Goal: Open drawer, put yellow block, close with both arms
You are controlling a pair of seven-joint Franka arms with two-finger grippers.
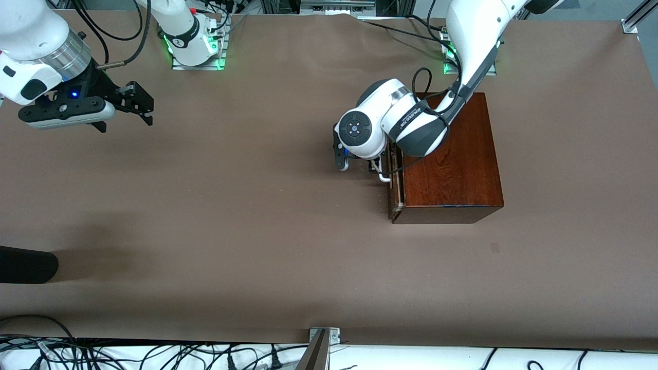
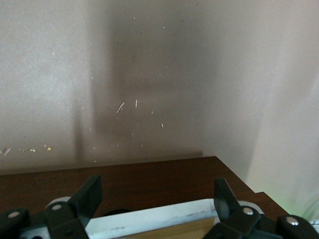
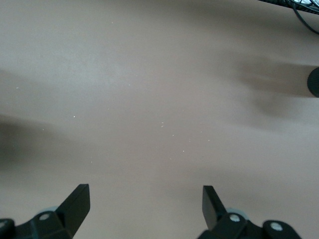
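Left pincer [image 1: 381, 172] at drawer front [image 1: 395, 185] of wooden drawer box [image 1: 452, 164], fingers [image 2: 87, 196] spread, straddling white handle [image 1: 384, 177]. Drawer looks shut or barely cracked; fits start of pull or end of push. Yellow block not visible anywhere. Right pincer [image 1: 139, 105] waits, fingers apart, over bare table [image 1: 231, 216] at right arm's end. Good practice either way: keep fingers centred on handle, move straight along drawer's travel, steady box against sliding.

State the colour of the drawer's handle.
Silver-white metal; the drawer handle shows best in the left wrist view, against the dark reddish-brown wooden cabinet.
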